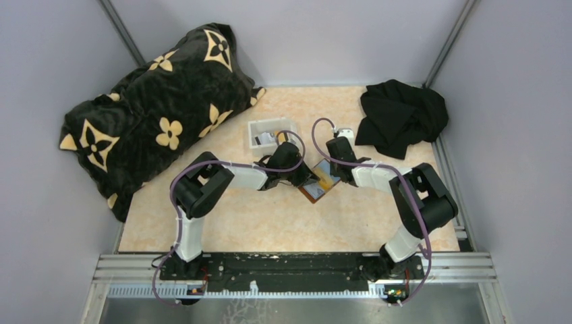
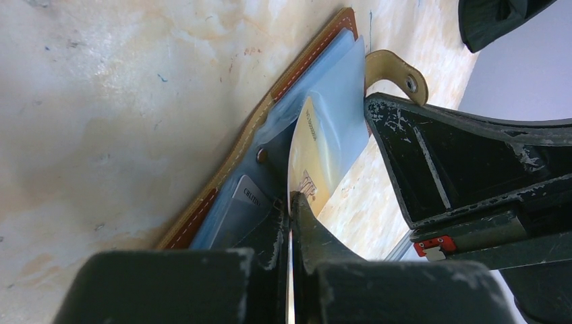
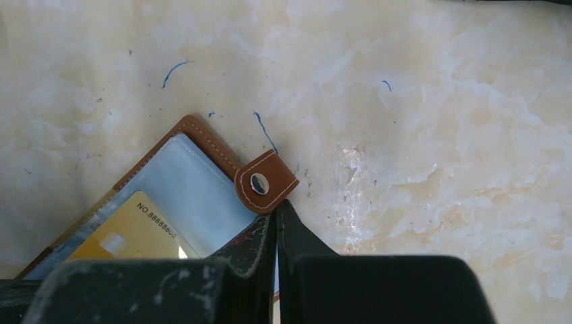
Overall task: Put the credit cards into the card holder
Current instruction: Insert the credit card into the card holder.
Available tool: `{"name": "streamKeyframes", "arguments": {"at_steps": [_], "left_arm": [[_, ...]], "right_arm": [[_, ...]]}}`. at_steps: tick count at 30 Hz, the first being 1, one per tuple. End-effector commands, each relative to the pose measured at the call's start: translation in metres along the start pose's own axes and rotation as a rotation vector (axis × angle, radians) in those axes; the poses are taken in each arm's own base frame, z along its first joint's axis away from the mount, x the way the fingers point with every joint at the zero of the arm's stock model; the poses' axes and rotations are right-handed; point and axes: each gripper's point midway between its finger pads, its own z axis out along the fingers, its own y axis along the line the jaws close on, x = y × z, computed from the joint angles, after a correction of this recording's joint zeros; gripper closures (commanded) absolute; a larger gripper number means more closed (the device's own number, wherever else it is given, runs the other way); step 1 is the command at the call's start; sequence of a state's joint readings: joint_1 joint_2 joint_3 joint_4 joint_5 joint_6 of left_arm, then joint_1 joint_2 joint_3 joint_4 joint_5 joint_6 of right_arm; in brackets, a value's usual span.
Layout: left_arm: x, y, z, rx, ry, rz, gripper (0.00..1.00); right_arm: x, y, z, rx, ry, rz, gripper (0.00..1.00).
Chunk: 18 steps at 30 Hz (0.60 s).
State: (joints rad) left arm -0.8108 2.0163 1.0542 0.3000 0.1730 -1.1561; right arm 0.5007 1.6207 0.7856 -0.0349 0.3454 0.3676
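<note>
The reddish-brown card holder [image 1: 317, 185] lies open on the table between both arms, its clear sleeves up. My left gripper [image 2: 290, 202] is shut on a gold card [image 2: 311, 158], held on edge with its far end inside a clear sleeve of the holder [image 2: 270, 101]. A grey card [image 2: 246, 202] sits in a pocket beside it. My right gripper [image 3: 278, 206] is shut on the holder's edge, just below the snap tab [image 3: 265, 182]. The gold card [image 3: 135, 233] shows through the sleeve there. In the top view the left gripper [image 1: 307, 177] and right gripper [image 1: 335, 177] meet over the holder.
A white tray [image 1: 255, 128] holding more cards stands just behind the left gripper. A black pillow with gold flowers [image 1: 155, 115] fills the back left. A black cloth [image 1: 401, 118] lies at the back right. Grey walls close in on the sides.
</note>
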Motion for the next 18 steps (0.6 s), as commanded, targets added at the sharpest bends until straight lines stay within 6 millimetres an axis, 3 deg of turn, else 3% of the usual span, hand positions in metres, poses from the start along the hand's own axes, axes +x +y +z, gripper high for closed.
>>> {"name": "streamKeyframes", "arguments": {"at_steps": [1,6,13,18], "left_arm": [[0.042,0.073,0.000,-0.220,0.127,-0.011,1.00],[0.055,0.090,-0.013,-0.257,0.155,-0.049,1.00],[0.057,0.092,-0.027,-0.282,0.157,-0.076,1.00],[0.058,0.095,-0.026,-0.297,0.165,-0.097,1.00]], "right_arm": [[0.037,0.003,0.005,-0.027,0.127,-0.024,1.00],[0.035,0.005,0.006,-0.030,0.125,-0.020,1.00],[0.035,0.006,0.006,-0.037,0.128,-0.017,1.00],[0.037,0.008,0.006,-0.044,0.132,-0.016,1.00]]}}
